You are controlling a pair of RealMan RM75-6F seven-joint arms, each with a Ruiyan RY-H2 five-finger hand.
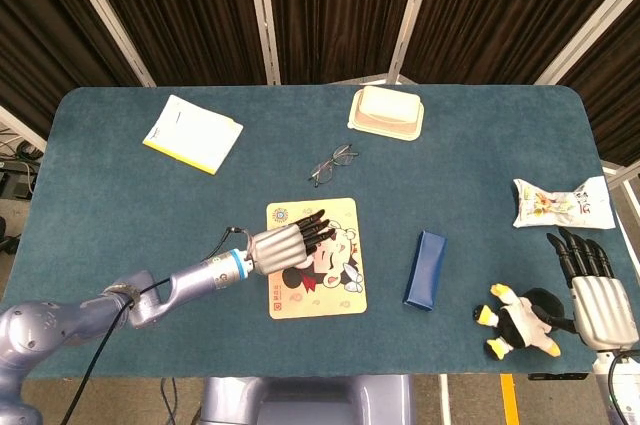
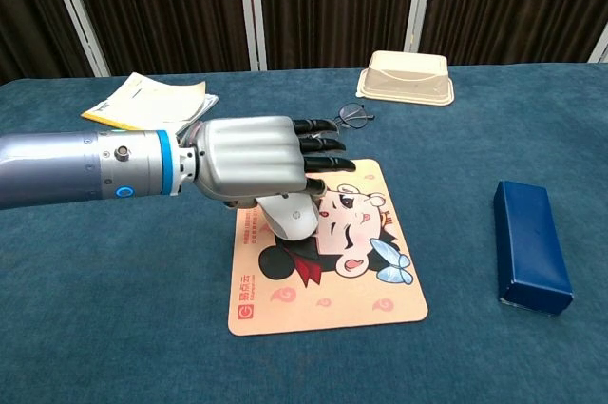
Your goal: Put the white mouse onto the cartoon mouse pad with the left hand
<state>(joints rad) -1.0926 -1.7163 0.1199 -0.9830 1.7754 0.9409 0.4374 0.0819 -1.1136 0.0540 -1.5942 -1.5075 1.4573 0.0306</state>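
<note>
My left hand (image 2: 256, 160) holds the white mouse (image 2: 293, 215) from above, over the middle of the cartoon mouse pad (image 2: 328, 280). The mouse shows beneath the palm in the chest view; I cannot tell whether it touches the pad. In the head view the left hand (image 1: 287, 243) covers the mouse and sits over the pad (image 1: 340, 285), fingers pointing right. My right hand (image 1: 597, 287) rests at the table's right front corner with fingers stretched out, next to a penguin plush (image 1: 520, 322), holding nothing.
Glasses (image 1: 332, 164) lie just behind the pad. A yellow booklet (image 1: 193, 132) is at the back left, a cream lidded box (image 1: 386, 111) at the back centre. A blue case (image 1: 426, 270) lies right of the pad, a snack packet (image 1: 560, 202) at the far right.
</note>
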